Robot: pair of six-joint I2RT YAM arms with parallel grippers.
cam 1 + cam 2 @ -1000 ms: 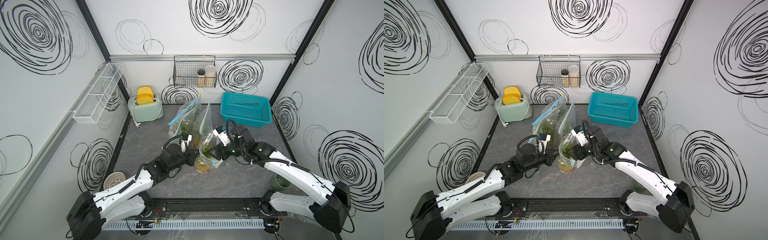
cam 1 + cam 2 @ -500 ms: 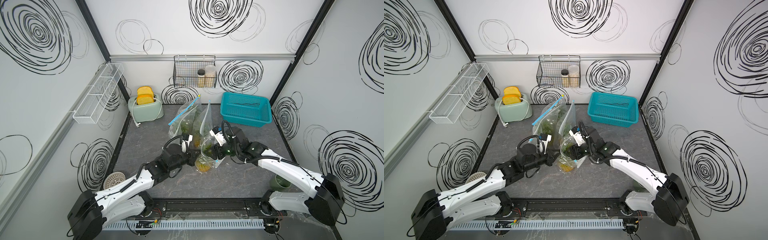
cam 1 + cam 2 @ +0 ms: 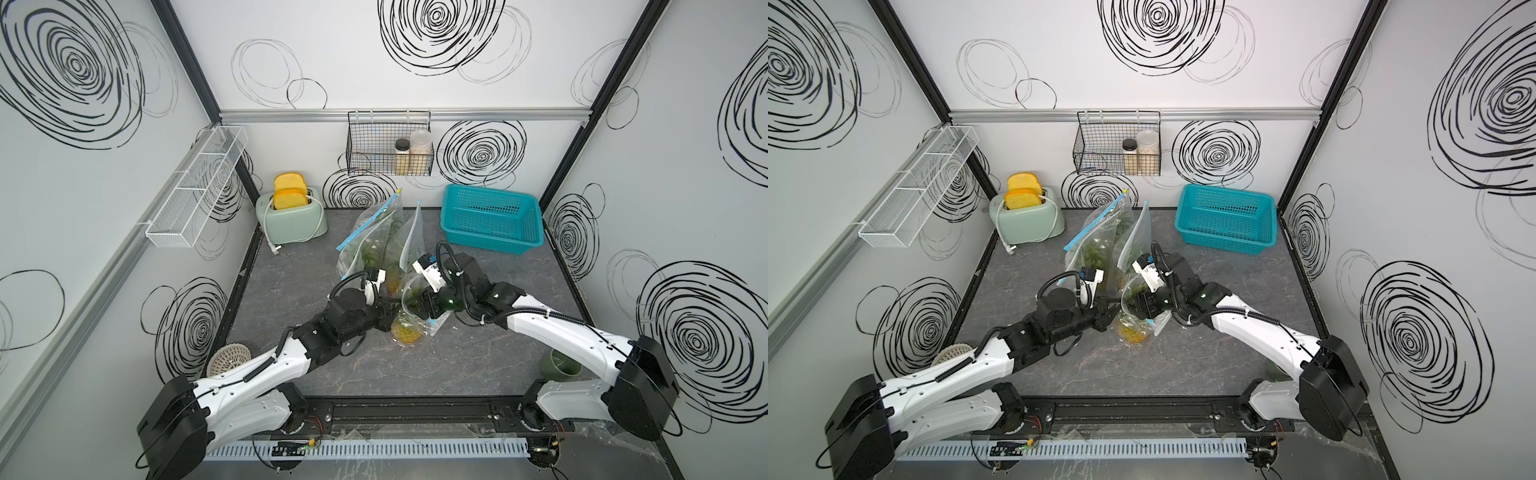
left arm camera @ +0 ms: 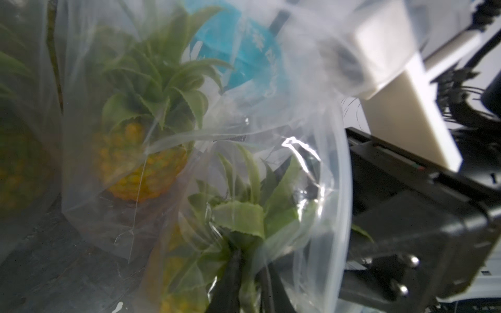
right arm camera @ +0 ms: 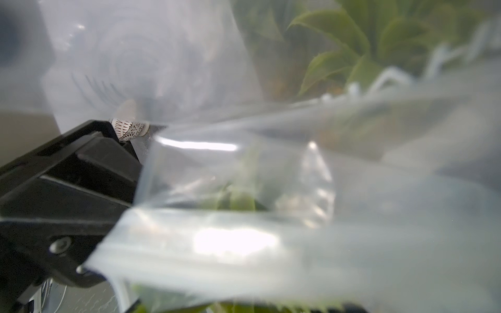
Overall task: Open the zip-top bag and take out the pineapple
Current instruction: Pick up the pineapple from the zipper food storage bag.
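Zip-top bag (image 4: 320, 173), mouth-opening step: left claw (image 4: 252, 263) barely parted, right claw (image 3: 417, 307) wide, holds unclear; next, likely reaching pineapple (image 3: 405, 332).

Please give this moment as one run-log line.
zip-top bag: mouth open; pineapple: inside; left claw: at its leaves; right claw: at bag rim

**What you couldn't see at the bag mouth**

In the right wrist view, blurred zip-top bag (image 5: 244, 238) film hid one side of your right gripper (image 3: 415, 305), so you couldn't read its jaws. The left wrist picture's edge cut off your left gripper (image 4: 250, 271), showing fingertips only, and the pineapple (image 4: 238, 219) body was smeared behind plastic. In a top view, the right arm (image 3: 552, 332) covered part of the green cup (image 3: 559, 368).
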